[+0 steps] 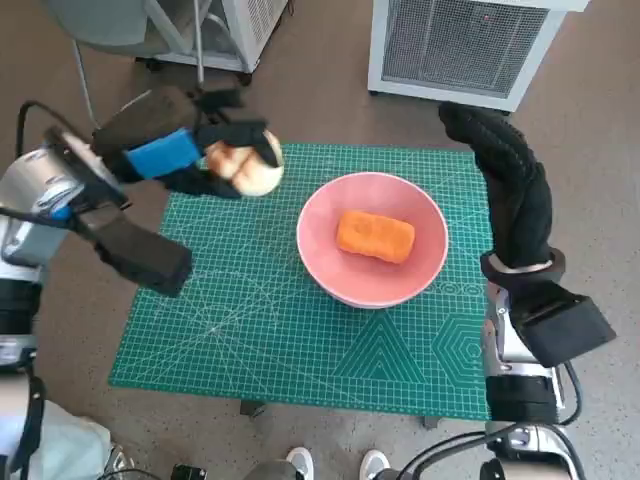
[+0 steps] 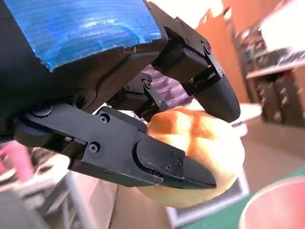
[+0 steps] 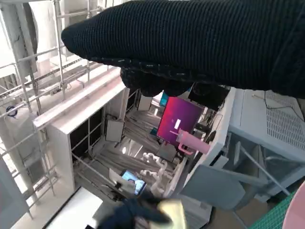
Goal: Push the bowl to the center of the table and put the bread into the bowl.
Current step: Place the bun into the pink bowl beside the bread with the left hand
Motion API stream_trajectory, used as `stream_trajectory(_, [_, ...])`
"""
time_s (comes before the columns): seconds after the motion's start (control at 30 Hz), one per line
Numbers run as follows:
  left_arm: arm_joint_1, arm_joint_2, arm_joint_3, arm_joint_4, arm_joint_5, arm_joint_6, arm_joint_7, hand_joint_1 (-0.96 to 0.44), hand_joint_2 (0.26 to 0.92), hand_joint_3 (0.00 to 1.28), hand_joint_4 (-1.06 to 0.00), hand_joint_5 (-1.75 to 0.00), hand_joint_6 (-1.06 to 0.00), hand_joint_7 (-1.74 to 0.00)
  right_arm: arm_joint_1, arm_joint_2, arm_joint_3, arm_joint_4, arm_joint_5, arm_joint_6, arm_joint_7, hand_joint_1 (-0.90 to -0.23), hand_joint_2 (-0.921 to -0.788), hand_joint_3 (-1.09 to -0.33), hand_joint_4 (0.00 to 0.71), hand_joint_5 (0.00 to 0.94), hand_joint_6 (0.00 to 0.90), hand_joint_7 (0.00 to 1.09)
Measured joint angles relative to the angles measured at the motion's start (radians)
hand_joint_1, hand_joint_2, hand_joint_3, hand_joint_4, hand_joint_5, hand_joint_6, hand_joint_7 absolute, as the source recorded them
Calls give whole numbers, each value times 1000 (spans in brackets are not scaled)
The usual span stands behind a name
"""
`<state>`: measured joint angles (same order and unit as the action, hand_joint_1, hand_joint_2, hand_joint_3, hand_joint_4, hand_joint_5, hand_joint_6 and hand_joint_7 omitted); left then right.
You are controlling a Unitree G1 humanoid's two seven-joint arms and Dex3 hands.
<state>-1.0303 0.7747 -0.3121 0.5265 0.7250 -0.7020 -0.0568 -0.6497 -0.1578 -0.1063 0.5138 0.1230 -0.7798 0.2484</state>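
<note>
Above mat, left hand (image 1: 190, 150) around bread (image 1: 245, 165)

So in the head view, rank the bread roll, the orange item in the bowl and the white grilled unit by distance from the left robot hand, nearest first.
1. Bread roll: held in the left robot hand.
2. Orange item: in the pink bowl, mid-table.
3. White grilled unit: on the floor past the table's far right corner.
</note>
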Motion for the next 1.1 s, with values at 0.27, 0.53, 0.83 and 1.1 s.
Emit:
stream_trajectory(0.27, [-31, -108, -57, -41, 74, -20, 26, -1, 915, 59, -659, -1230, -705, -1060, 0, 0, 0, -1, -1, 0, 0, -670, -921, -835, 240, 1, -1, 628])
stream_trajectory(0.53, [-76, -188, -189, 69, 251, -92, 167, -1, 534, 836, -494, -1623, -671, -1248, 0, -18, -6, -2, -1, -1, 0, -664, -921, -839, 239, 0, -1, 625])
stream_trajectory(0.83, [-98, -271, -262, 175, 291, -44, 109, -115, 864, 193, -470, -718, -413, -862, 0, -27, -8, -13, -3, 0, -3, -670, -921, -841, 239, 0, -1, 623])
stream_trajectory(1.1, [-49, -308, -269, 153, 287, 108, -9, -494, 913, 48, -246, -41, -193, -202, 1, -27, -8, -30, -8, 9, -12, -668, -921, -841, 239, 0, -1, 622])
